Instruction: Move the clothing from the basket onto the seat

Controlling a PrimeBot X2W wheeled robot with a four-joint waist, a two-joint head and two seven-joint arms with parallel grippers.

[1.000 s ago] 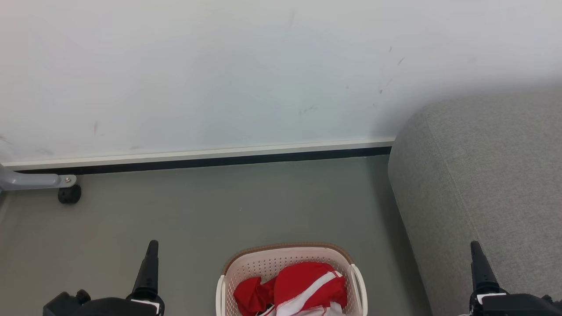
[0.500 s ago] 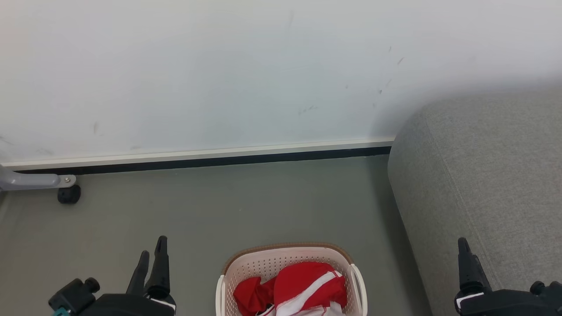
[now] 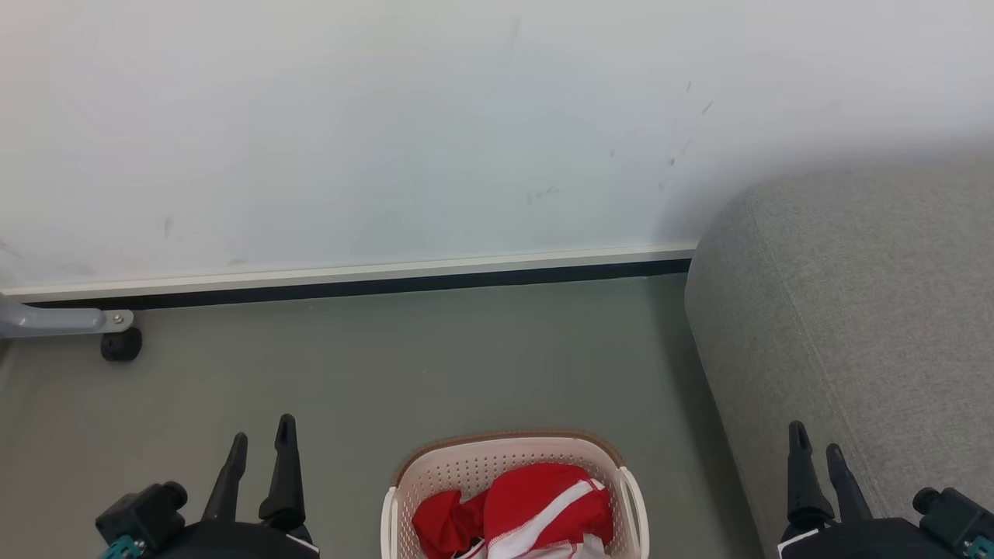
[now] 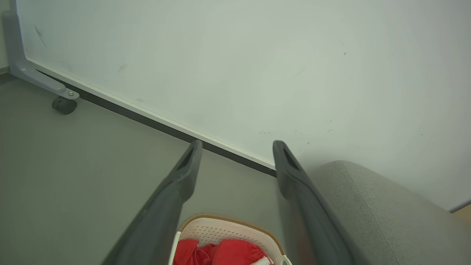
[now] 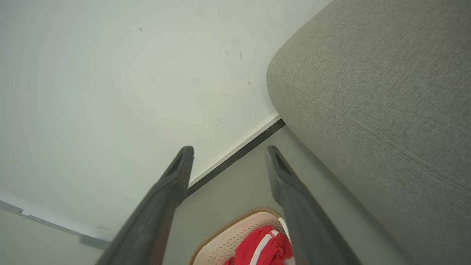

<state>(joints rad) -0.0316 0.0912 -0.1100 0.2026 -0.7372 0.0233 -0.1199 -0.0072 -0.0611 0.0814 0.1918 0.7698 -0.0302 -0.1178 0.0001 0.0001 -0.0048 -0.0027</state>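
Hovers either side of the basket (image 3: 481, 466) with left jaws and right jaws spread wide, gripping nothing; sees red clothing (image 3: 543, 501) inside, sofa (image 3: 854, 310) near.

Holding left gripper (image 3: 262, 429) low at lower left, jaws standing wide apart, dark fingers (image 3: 284, 473) pointing up, leaning slightly right; holding right gripper (image 3: 814, 439) low at lower right, jaws gaping wide, fingers leaning slightly left

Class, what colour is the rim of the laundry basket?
Brown, a woven-looking band on the cream-white basket; the head view shows it best.
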